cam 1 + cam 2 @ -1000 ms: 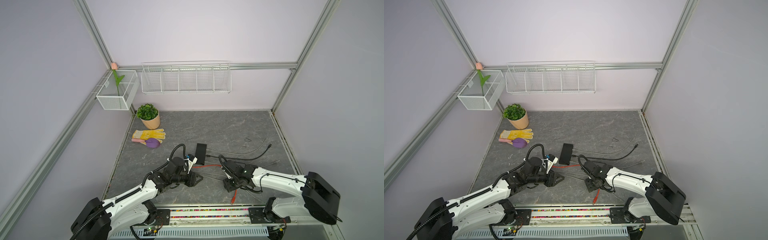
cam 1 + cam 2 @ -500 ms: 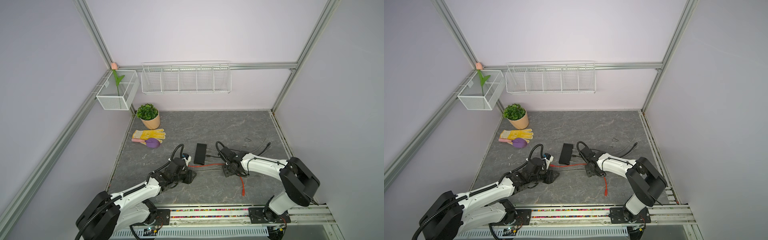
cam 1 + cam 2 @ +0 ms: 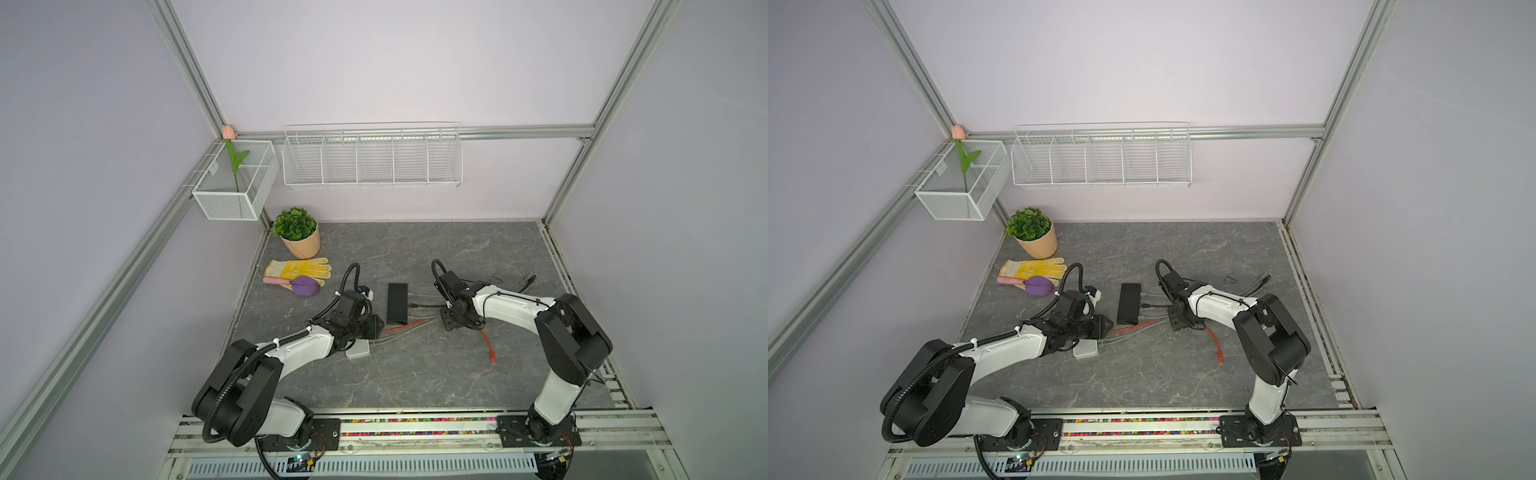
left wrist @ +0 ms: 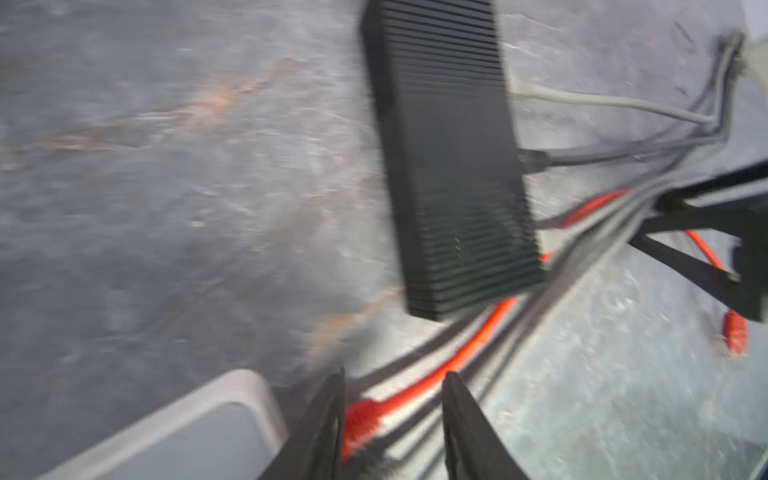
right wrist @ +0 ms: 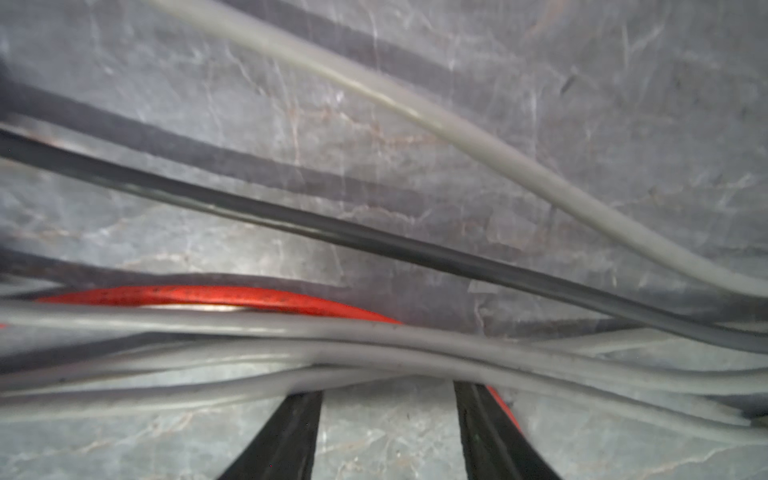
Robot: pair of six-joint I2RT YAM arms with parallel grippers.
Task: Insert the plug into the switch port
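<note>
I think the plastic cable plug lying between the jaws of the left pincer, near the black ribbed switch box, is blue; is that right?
Not quite: the cable plug is orange-red, not blue, as the left wrist view shows. The rest holds: it lies between the jaws of the left pincer, near the black ribbed switch box.

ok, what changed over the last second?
Right pincer moved toward the back wall, nearer the switch, elbow folding in; the loose end of the orange cable slid rightward. Left pincer edged back too and now straddles the orange plug, jaws apart. Switch shifted and turned slightly; glove and plant pot stayed put.
</note>
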